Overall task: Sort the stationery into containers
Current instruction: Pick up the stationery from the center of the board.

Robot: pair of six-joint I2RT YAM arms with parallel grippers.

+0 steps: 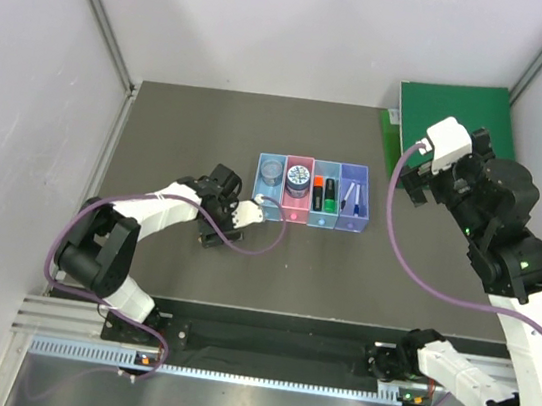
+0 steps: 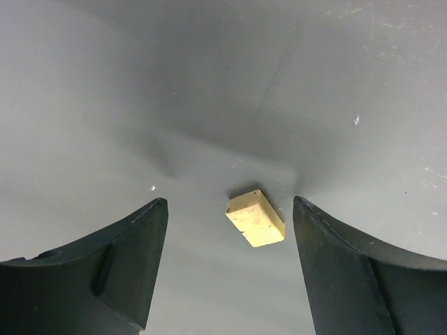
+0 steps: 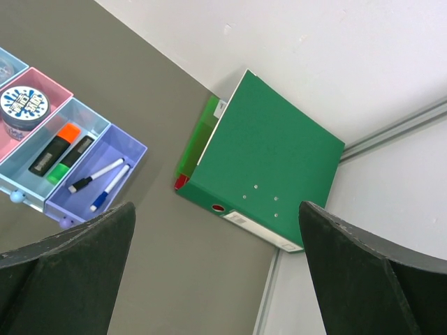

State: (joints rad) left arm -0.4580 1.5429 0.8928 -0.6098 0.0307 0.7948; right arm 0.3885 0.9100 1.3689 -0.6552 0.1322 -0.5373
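The small tan block lies on the table between the left gripper's spread fingers, skewed to them. It looks tiny, light, rigid and apt to skate, so pinch its flat long sides. The right gripper hangs spread and empty over the green binder.

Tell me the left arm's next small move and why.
Probably lower the left gripper a little and close its fingers on the small tan block: it lies on the table between the open fingers, untouched, and is not yet in the bins.
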